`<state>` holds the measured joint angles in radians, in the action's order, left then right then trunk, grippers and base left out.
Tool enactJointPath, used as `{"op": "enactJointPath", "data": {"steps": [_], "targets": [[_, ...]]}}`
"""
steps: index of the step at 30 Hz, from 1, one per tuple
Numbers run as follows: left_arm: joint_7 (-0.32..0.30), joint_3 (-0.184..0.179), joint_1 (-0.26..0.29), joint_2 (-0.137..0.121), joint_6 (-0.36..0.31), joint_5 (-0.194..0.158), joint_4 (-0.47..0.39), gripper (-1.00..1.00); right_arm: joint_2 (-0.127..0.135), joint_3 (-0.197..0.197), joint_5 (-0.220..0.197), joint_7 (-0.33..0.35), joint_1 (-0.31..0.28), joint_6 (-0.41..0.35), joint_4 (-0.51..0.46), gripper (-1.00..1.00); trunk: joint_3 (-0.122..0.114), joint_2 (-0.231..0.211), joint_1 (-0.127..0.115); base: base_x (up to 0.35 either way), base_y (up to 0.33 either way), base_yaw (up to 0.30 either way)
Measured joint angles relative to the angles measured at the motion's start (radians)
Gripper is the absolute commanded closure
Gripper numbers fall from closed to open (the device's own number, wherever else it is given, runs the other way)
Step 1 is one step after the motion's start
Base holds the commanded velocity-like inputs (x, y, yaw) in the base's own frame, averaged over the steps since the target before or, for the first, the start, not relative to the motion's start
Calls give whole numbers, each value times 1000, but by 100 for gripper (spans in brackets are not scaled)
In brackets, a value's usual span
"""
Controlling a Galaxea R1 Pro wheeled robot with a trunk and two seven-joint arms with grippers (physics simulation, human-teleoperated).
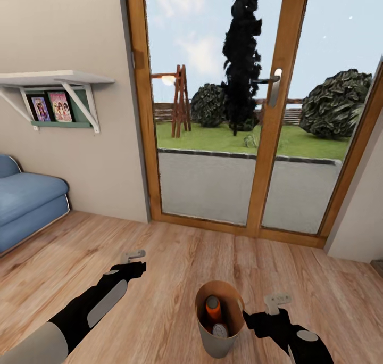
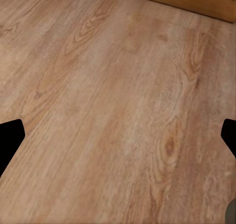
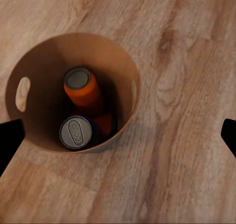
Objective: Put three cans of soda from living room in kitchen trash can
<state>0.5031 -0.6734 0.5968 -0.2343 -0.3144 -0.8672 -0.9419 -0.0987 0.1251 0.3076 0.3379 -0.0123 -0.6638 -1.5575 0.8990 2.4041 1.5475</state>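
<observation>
While both grippers, left and right, hang wide and hold nothing, one bin near the right gripper holds three visible cans: orange, dark, red-orange.

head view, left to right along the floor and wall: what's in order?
sofa → shelf → left gripper → bin → right gripper

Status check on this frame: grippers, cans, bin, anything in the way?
Left gripper open, empty, over bare floor. Right gripper open beside bin. Bin upright on living room floor; orange can and two other cans inside. Nothing in the way.
</observation>
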Motion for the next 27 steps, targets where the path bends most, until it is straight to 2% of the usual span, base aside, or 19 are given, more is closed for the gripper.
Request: {"op": "enactJointPath", "data": {"steps": [6,22,25,27], "targets": [[0,0,0,6,0,-1,0,-100,1,2,-2,6,4,1,44,-100,-19,-42,-23,0,0,0],[0,0,0,11,0,-1,0,-100,4,5,-1,4,5,3,50,-100,-69,-154,-84,0,0,0],[1,0,0,12,-2,-2,0,-100,5,19,0,6,5,3,50,-100,-78,-175,-96,0,0,0],[6,-3,0,12,-7,-2,1,-100,6,44,1,10,5,3,49,-100,-85,-189,-103,0,0,0]]}}
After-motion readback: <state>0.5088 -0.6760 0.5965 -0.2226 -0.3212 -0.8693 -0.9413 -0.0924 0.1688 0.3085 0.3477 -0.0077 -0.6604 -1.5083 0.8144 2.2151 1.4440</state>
